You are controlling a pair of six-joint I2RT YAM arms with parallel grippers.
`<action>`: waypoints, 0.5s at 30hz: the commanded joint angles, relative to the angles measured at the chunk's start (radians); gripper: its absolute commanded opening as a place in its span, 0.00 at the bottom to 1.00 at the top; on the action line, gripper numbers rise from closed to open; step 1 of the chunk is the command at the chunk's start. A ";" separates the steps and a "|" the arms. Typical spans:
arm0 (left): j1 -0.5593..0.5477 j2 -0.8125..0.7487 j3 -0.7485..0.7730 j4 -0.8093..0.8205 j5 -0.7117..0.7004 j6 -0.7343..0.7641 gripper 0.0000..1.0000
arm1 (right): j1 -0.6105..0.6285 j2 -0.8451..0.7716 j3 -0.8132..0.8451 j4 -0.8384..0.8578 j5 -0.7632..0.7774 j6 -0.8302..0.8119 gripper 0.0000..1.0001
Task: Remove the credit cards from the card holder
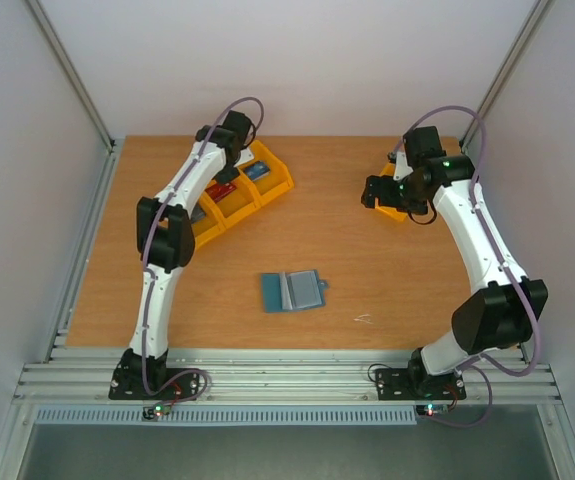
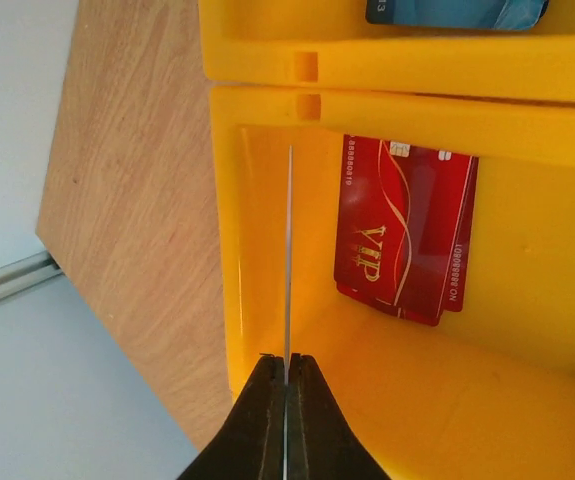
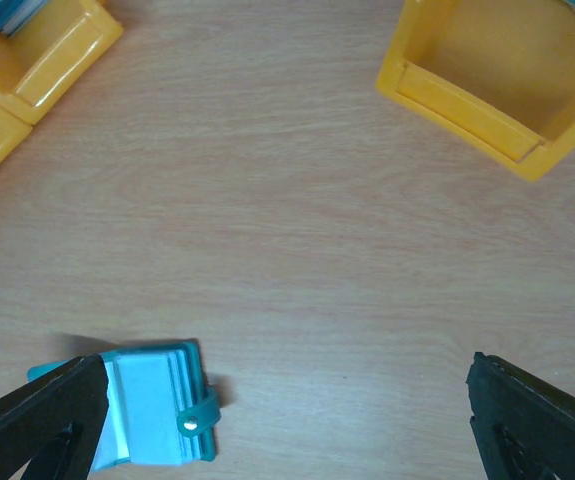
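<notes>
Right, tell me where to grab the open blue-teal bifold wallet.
Probably the edge by the small snap tab of the blue-teal bifold wallet, coming from above at its right side. It lies open and flat on the wooden table, so only that rim can be pinched.

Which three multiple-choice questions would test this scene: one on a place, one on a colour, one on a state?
1. Where is the flat blue-teal bifold card holder?
A) open on the wooden table
B) held by a gripper
C) on the metal rails

2. What colour are the plastic cards lying in the yellow plastic bin below the left gripper?
A) green
B) red
C) white

3. What state is the left gripper in?
A) wide open
B) out of view
C) shut on a thin card seen edge-on

Answers:
1 A, it lies spread flat mid-table.
2 B, red VIP cards show in the left wrist view.
3 C, the jaws pinch the card's lower edge.
</notes>
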 commanded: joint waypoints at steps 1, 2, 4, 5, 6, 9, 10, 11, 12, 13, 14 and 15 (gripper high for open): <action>-0.002 0.039 0.031 0.014 0.015 -0.047 0.00 | -0.017 0.021 0.044 0.001 -0.042 -0.019 0.98; -0.001 0.050 0.031 0.028 0.007 -0.040 0.00 | -0.017 0.027 0.049 -0.004 -0.044 -0.020 0.99; 0.007 0.073 0.033 0.066 0.000 -0.033 0.00 | -0.019 0.035 0.057 -0.009 -0.047 -0.022 0.98; 0.010 0.082 0.033 0.081 -0.003 -0.031 0.00 | -0.019 0.036 0.060 -0.011 -0.047 -0.023 0.99; 0.012 0.093 0.033 0.095 -0.010 -0.026 0.00 | -0.019 0.038 0.065 -0.014 -0.046 -0.025 0.99; 0.021 0.118 0.033 0.126 -0.029 -0.007 0.00 | -0.020 0.046 0.078 -0.019 -0.045 -0.026 0.98; 0.022 0.124 0.033 0.134 -0.030 -0.006 0.00 | -0.021 0.049 0.084 -0.021 -0.047 -0.027 0.98; 0.023 0.128 0.033 0.138 -0.031 -0.003 0.00 | -0.021 0.052 0.090 -0.023 -0.050 -0.027 0.98; 0.024 0.130 0.031 0.144 -0.030 -0.002 0.00 | -0.021 0.055 0.095 -0.028 -0.051 -0.028 0.99; 0.026 0.131 0.025 0.151 -0.032 0.000 0.00 | -0.021 0.057 0.098 -0.028 -0.051 -0.028 0.98; 0.026 0.130 0.016 0.160 -0.034 0.004 0.00 | -0.021 0.060 0.100 -0.028 -0.051 -0.029 0.99; 0.025 0.128 -0.001 0.169 -0.034 0.012 0.00 | -0.021 0.059 0.103 -0.030 -0.050 -0.030 0.99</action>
